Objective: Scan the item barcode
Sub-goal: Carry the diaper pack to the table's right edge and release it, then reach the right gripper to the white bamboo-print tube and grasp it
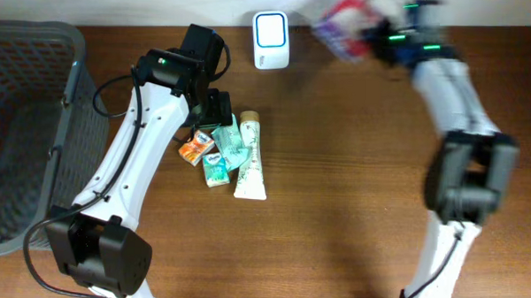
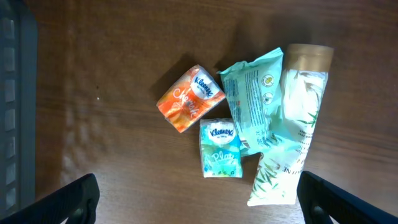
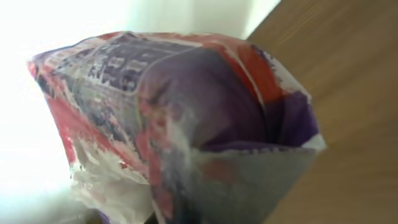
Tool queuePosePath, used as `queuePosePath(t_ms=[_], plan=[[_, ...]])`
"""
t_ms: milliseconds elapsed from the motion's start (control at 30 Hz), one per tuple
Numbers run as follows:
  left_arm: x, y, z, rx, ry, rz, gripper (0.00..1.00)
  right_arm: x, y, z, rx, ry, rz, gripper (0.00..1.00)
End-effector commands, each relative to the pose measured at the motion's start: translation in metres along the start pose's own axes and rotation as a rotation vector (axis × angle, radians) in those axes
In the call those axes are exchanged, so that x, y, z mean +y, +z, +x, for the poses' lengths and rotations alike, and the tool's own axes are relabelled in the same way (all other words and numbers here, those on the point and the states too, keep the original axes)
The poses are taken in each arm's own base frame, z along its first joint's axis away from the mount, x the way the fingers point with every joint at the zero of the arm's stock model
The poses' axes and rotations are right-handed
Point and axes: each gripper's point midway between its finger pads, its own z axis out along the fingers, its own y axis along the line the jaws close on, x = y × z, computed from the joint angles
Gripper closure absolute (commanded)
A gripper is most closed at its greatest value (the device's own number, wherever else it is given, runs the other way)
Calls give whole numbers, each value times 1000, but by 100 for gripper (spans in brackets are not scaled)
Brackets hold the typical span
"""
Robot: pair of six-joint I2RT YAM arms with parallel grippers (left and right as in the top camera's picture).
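I see my right gripper (image 1: 386, 38) clamped on a purple and red packet (image 3: 186, 124), held above the far edge of the counter (image 1: 353, 187), just to the right of the white scanner (image 1: 271, 40). That whole end of the arm is blurred from overhead, and I cannot make out a barcode on the packet in the wrist view. My left gripper (image 2: 199, 208) hangs with its jaws wide apart and nothing between them, over the small pile left of centre. The pile holds an orange tissue pack (image 2: 190, 98), a blue-green tissue pack (image 2: 221, 149) touching its corner, a mint wipes pouch (image 2: 252, 106) and a pale tube (image 2: 292, 130) lying against the pouch. A grey basket (image 1: 18, 131) sits at the counter's left edge.
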Motion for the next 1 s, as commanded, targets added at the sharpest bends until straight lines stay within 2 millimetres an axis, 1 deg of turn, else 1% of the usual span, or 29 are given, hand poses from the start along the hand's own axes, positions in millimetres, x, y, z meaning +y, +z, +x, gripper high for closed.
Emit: queuePosePath(t_ms=[0,33,67,167,200,233,267,300,333,367,400,433,467,533,567,600,633,667,700,733,767,800,833,867,900,933,967], plan=[[0,-11,-3,-26,6,16,1,-74,-96,-83,-100,192,93,96],[0,-11,-3,-26,6,16,1,-116,-119,-99,-140,273,175,96],[0,-11,-3,-26,6,16,1,-151,-143,-116,-183,340,220,96],[0,-11,-3,-26,6,16,1,-198,-182,-135,-240,434,268,96],[0,-11,-3,-26,6,16,1,-211,-191,-141,-272,449,298,96],[0,-11,-3,-26,6,16,1,-220,-198,-145,-298,458,325,90],[0,-11,-3,-26,6,16,1,-224,-201,-147,-308,461,334,82],[0,-11,-3,-26,6,16,1,-225,-203,-150,-317,461,330,33],[0,-11,-3,-26,6,16,1,-224,-203,-152,-322,454,324,10],[0,-11,-3,-26,6,16,1,-218,-201,-152,-307,435,296,1],[0,-11,-3,-26,6,16,1,-208,-198,-151,-274,388,240,1],[0,-11,-3,-26,6,16,1,-192,-194,-151,-233,327,154,1],[0,-11,-3,-26,6,16,1,-170,-191,-147,-179,284,43,1],[0,-11,-3,-26,6,16,1,-144,-187,-135,-91,244,-86,1],[0,-11,-3,-26,6,16,1,-125,-184,-124,-32,185,-163,1],[0,-11,-3,-26,6,16,1,-102,-181,-106,51,101,-268,1],[0,-11,-3,-26,6,16,1,-84,-178,-87,125,43,-343,1],[0,-11,-3,-26,6,16,1,-69,-172,-62,203,-7,-393,1],[0,-11,-3,-26,6,16,1,-60,-161,-32,280,-61,-394,1],[0,-11,-3,-26,6,16,1,-54,-149,-4,344,-140,-377,1],[0,-11,-3,-26,6,16,1,-54,-132,31,430,-204,-284,1],[0,-11,-3,-26,6,16,1,-59,-110,70,528,-273,-124,1],[0,-11,-3,-26,6,16,1,-59,-100,91,575,-322,-46,1],[0,-11,-3,-26,6,16,1,-52,-87,116,622,-393,16,1],[0,-11,-3,-26,6,16,1,-44,-76,140,661,-462,54,2],[0,-11,-3,-26,6,16,1,-31,-63,171,702,-556,85,1],[0,-11,-3,-26,6,16,1,-22,-56,190,721,-605,94,1]])
